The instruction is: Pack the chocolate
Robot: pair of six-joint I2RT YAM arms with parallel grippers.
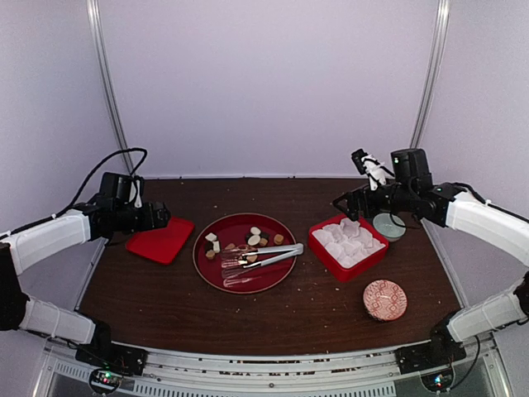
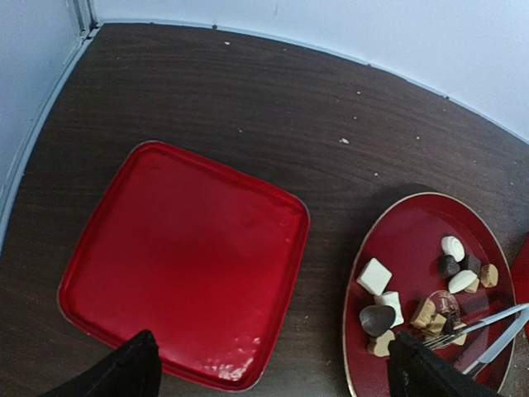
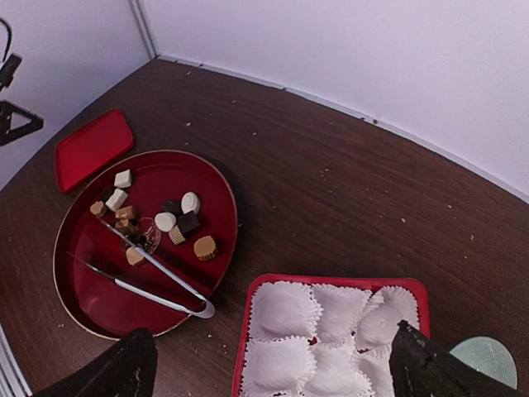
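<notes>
Right pincer [image 3: 273, 368] gapes above red box [image 3: 331, 279]; only overhead shows patterned bowl [image 1: 385, 299].

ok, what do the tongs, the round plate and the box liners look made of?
tongs: metal by the look, silvery with bright glints.
round plate: glossy dark red, thin gold rim; lacquered plastic or glazed ceramic, cannot tell which.
liners: thin white paper, going by the crinkled, pleated walls.

Red plate [image 2: 409, 236] partly off-frame
</notes>
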